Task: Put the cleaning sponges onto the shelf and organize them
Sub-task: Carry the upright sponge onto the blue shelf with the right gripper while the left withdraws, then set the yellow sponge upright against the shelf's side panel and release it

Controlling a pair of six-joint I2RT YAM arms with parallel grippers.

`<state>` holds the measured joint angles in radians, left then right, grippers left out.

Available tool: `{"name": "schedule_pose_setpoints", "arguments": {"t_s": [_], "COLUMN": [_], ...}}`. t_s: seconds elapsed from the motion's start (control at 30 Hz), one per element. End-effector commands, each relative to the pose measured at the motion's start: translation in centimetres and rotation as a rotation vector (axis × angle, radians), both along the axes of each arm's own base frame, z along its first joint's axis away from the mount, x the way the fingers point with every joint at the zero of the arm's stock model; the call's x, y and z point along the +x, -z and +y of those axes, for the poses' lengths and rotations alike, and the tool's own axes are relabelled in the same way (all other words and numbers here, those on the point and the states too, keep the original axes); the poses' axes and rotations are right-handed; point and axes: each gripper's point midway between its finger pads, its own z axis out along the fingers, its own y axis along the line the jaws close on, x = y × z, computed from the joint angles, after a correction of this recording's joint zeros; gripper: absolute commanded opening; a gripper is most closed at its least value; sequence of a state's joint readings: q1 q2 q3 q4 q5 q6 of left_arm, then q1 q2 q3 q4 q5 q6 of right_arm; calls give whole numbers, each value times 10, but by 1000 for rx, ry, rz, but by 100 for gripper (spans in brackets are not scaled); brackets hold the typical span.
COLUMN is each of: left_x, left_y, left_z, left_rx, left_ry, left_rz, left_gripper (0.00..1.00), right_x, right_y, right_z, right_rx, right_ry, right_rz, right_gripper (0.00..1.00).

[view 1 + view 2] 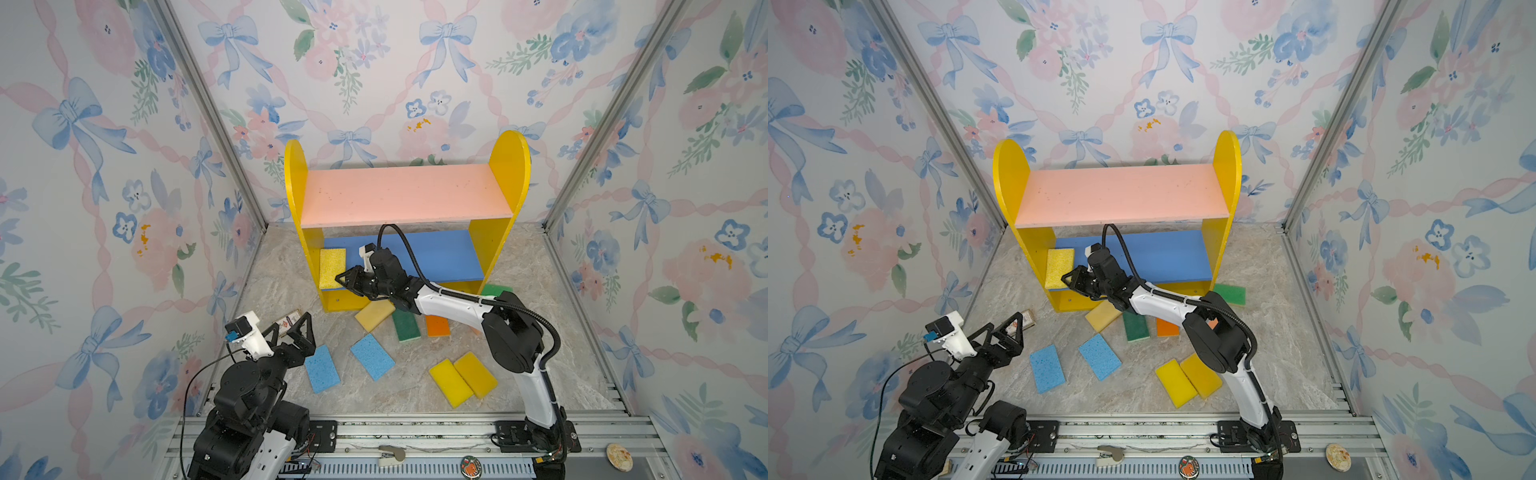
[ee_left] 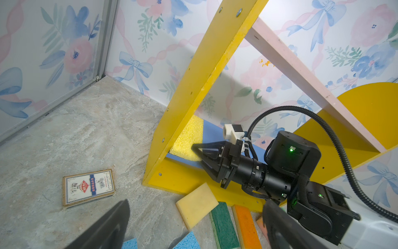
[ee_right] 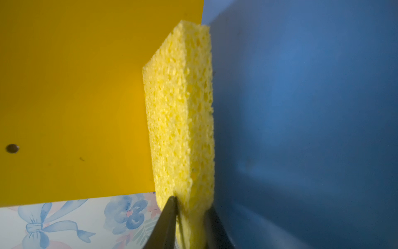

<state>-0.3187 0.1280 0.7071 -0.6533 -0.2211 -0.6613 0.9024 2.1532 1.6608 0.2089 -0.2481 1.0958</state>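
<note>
Yellow sponge (image 1: 332,266) is pinched at its front end between the 2 jaws of the right gripper (image 1: 338,280), which reaches in from the right. Beyond the jaws it lies flat at the left end of the shelf's (image 1: 509,174) blue lower board (image 1: 436,253), just beside the yellow side panel (image 1: 311,253), long axis running front to back. The left gripper (image 1: 293,321) hangs wide open and empty over the floor (image 1: 282,286), well apart, so letting go and backing out looks like the right arm's job.

Your right pincer (image 1: 1065,281) meets the front end of the yellow sponge (image 1: 1059,266), which lies on the blue lower board (image 1: 1163,253) of the shelf (image 1: 1009,178), against its left panel. Whether the pincer grips it is unclear. Your left pincer (image 1: 1005,328) hangs wide open above the table (image 1: 1287,332).
</note>
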Motion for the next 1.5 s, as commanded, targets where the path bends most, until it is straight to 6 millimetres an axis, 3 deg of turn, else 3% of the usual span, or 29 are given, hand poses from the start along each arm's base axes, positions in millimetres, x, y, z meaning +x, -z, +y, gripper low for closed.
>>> {"name": "schedule_pose_setpoints", "arguments": {"t_s": [0.0,0.1,0.43,0.63,0.77,1.07,1.23,1.47], "left_x": [-1,-2,-4,-4,-4,-5,-5,-5], "left_y": [-3,-3,-4,-4,-3,-1,-1,-1], "left_z": [2,3,3,3,3,3,3,3], "left_rx": [6,0,-12,-17,-19,-25,-26,-25], "left_ry": [-10,-15,-12,-12,-10,-8,-11,-7], "left_rz": [-7,-13,-20,-20,-17,-19,-23,-21], "left_gripper": [98,98,98,98,98,98,98,98], "right_x": [4,4,1,-10,-11,-5,4,10], "right_y": [1,3,5,10,11,13,15,18], "right_z": [-3,-6,-16,-28,-30,-24,-19,-15], "right_rx": [-58,-85,-173,-366,-378,-352,-342,-341], "right_ry": [8,7,13,-13,-24,-22,-1,15], "right_rz": [-35,-45,-83,-160,-152,-137,-126,-118], "right_gripper": [26,30,62,75,81,63,45,41]}}
